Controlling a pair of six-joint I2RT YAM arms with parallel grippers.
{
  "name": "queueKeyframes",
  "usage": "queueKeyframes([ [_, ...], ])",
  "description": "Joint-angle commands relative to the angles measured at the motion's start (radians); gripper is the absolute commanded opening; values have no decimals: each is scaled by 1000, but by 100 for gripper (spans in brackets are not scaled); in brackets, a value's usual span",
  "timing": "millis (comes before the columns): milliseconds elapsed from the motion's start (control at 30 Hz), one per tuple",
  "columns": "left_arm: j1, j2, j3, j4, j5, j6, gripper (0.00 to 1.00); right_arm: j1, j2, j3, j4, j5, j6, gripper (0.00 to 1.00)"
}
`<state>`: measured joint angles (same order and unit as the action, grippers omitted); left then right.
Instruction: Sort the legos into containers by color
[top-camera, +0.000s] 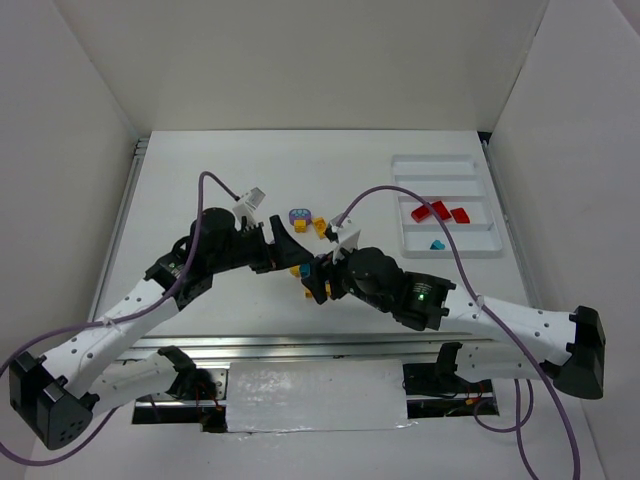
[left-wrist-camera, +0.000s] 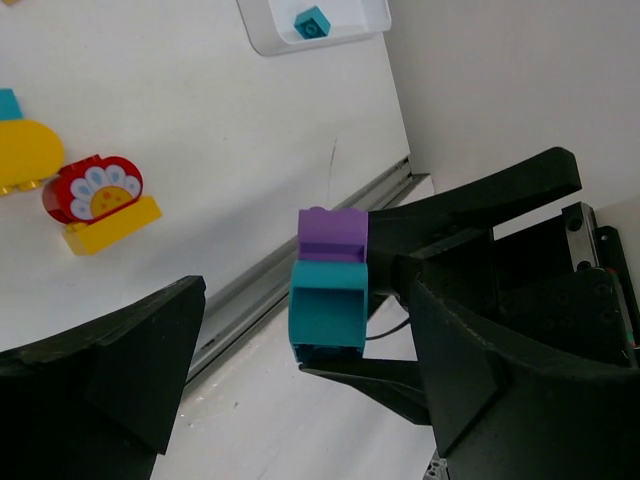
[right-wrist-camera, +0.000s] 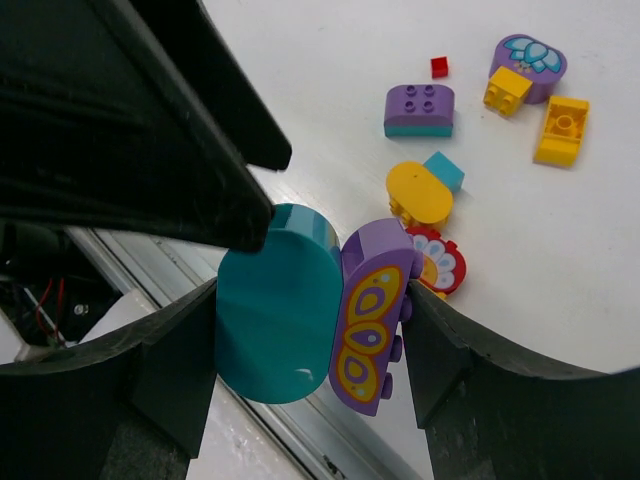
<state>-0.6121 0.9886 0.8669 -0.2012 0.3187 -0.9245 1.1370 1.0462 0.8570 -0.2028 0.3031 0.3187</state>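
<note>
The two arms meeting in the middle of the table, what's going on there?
The right gripper is clamping a teal brick stuck to a purple brick. The left gripper is open around that pair, apparently to pull them apart. The white tray holds three red bricks in one compartment and a small teal brick in the next. Other bricks lie loose on the table.

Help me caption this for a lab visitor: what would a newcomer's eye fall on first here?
At the middle of the table, the right tool clamps a teal-and-purple brick pair, with the left tool open right beside it. Next comes the white tray at the far right, with three red bricks in one compartment and a small teal brick in the next.
</note>
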Motion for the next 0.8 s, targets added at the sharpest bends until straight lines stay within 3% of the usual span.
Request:
queueKeyframes([
  [0,-24,16,-3,89,45,-33,94,9,3,50,42,73,-20,4],
  [267,-64,65,-45,192,111,-85,81,12,-25,50,80,77,-35,5],
  [367,-75,90,-43,227,135,-92,65,10,-29,47,106,44,-36,5],
  [400,-80,94,-42,232,140,-94,49,12,-22,47,115,41,-38,5],
  [467,-84,99,-39,241,145,-94,38,10,-11,50,115,50,-36,6],
  [500,-86,97,-37,253,154,-94,20,10,-6,51,118,51,-36,6],
  [567,-86,91,-37,267,164,-88,1,9,5,50,123,50,-35,8],
  [633,-86,78,-39,273,172,-82,0,9,3,33,143,53,-29,21],
  [667,-86,71,-40,273,169,-74,0,10,-3,25,147,59,-24,34],
  [700,-87,64,-42,270,157,-70,0,10,-9,16,160,60,-12,70],
  [733,-86,50,-42,263,145,-65,0,10,-24,-5,164,59,-12,92],
  [767,-86,44,-34,249,132,-42,0,10,-32,-13,163,22,-20,100],
])
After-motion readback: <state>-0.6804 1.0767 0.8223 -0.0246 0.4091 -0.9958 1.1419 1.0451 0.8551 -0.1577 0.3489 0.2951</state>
